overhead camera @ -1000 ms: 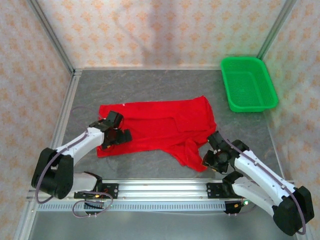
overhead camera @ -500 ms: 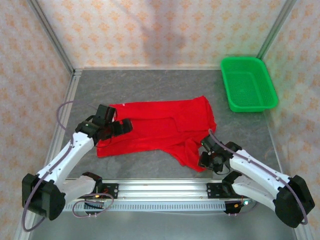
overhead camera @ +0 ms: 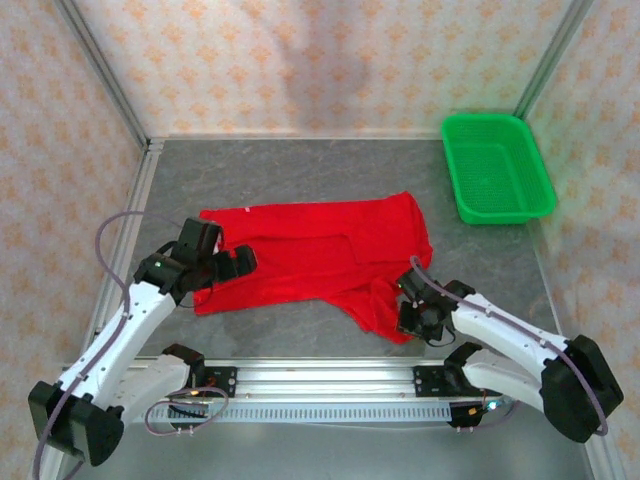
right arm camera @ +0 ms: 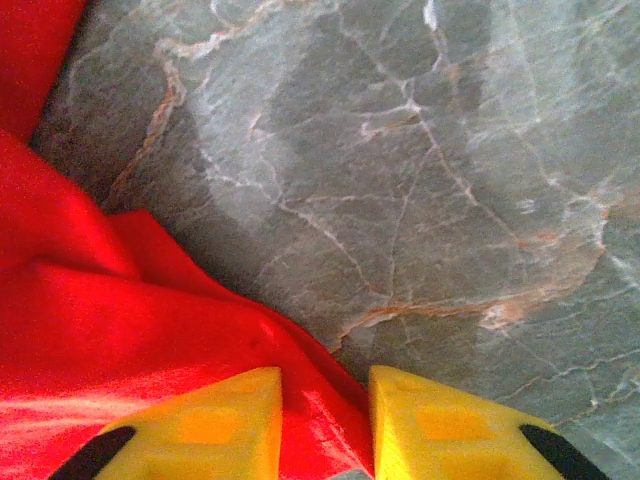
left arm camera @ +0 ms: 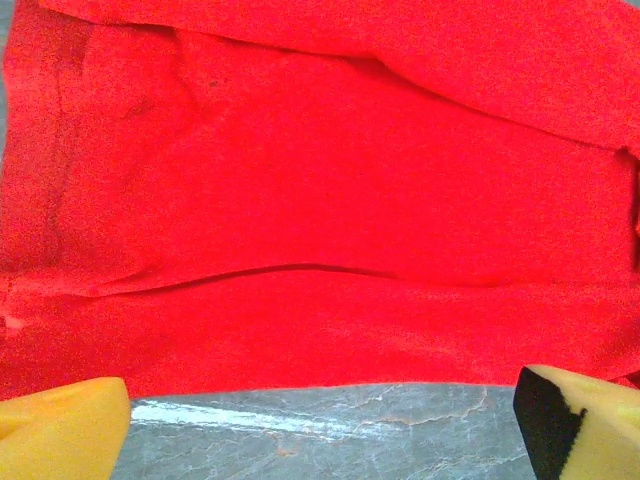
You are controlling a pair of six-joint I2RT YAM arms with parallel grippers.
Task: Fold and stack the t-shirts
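The red t-shirt point(overhead camera: 320, 255) lies spread, plain side up, on the grey marble table, with a rumpled flap trailing toward the front right. My left gripper point(overhead camera: 222, 262) hovers open over the shirt's left edge. In the left wrist view its yellow fingertips point(left arm camera: 60, 430) stand wide apart above bare table, just short of the t-shirt's point(left arm camera: 320, 200) edge. My right gripper point(overhead camera: 408, 312) is at the flap's front right corner. In the right wrist view its yellow fingers point(right arm camera: 220, 420) have closed in on a ridge of the red cloth point(right arm camera: 120, 300), which fills the narrow gap between them.
A green mesh basket point(overhead camera: 497, 170) stands at the back right corner. Patterned walls with metal posts enclose the table on three sides. The aluminium rail point(overhead camera: 320, 385) carrying the arm bases runs along the front edge.
My left arm has lifted, its gripper still open. The right gripper's jaws have narrowed onto the shirt's front right corner.
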